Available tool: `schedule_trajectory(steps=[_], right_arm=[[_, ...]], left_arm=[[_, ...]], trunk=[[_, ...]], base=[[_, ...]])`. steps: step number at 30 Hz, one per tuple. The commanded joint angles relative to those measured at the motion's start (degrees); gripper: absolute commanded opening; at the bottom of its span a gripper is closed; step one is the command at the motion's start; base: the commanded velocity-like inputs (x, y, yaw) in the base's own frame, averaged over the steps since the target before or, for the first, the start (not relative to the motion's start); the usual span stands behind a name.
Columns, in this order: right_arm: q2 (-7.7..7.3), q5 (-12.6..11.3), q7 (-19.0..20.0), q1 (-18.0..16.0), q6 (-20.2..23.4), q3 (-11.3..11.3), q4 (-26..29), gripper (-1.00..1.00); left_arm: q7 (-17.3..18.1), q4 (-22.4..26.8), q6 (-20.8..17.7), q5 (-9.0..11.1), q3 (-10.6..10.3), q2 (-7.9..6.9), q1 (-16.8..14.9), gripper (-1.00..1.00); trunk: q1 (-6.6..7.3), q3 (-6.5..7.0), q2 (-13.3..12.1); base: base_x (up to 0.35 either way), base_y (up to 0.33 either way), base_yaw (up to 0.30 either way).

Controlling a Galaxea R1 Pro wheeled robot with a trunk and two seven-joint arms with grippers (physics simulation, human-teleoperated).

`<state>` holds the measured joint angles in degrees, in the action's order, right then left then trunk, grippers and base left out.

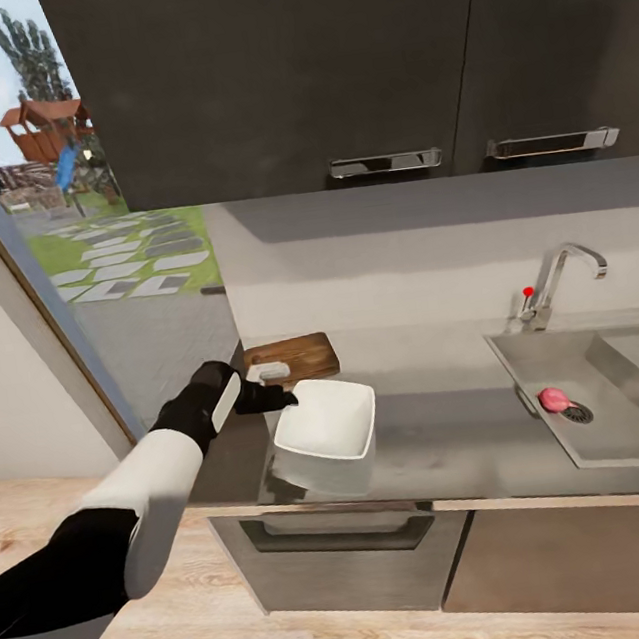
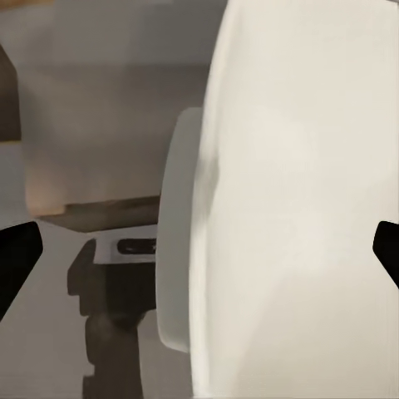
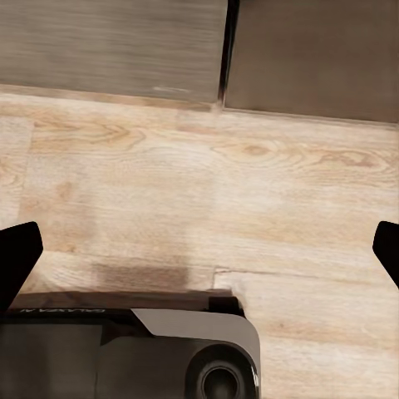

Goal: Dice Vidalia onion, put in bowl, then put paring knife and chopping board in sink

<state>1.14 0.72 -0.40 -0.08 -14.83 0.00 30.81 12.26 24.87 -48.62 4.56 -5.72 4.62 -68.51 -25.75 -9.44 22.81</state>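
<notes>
Left pincer (image 1: 281, 397), spread wide, reaches the bowl (image 1: 329, 421); well beyond it, the Vidalia onion (image 1: 553, 399) lies in the sink (image 1: 618, 442), undiced.

White bowl (image 2: 291, 199) close between the spread pincer (image 2: 199, 249) fingertips (image 2: 17, 253), grey countertop (image 2: 50, 332) beside

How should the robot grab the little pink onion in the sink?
Grip the Vidalia onion around its round middle, coming straight down from above. It lies low in the sink beside the drain, with basin walls likely blocking a sideways reach.
</notes>
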Motion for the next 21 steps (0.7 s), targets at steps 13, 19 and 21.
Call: schedule_trajectory(steps=[13, 19, 21], right_arm=[[0.01, 0.07, -0.04, -0.01, -0.11, 0.00, 0.04, 1.00], [0.01, 0.07, -0.04, -0.01, -0.11, 0.00, 0.04, 1.00], [0.01, 0.07, -0.04, 0.00, -0.11, 0.00, 0.04, 1.00]], left_arm=[[-0.13, 0.18, -0.24, 0.45, -0.38, 0.00, 0.22, 1.00], [-0.13, 0.10, -0.24, 0.45, -0.42, 0.00, 0.22, 1.00], [-0.13, 0.09, -0.24, 0.45, -0.42, -0.01, 0.22, 1.00]], trunk=[[-0.03, -0.60, 0.11], [-0.03, -0.98, 0.11], [-0.03, -1.10, 0.11]], base=[[0.000, 0.000, 0.000], [0.000, 0.000, 0.000], [0.000, 0.000, 0.000]])
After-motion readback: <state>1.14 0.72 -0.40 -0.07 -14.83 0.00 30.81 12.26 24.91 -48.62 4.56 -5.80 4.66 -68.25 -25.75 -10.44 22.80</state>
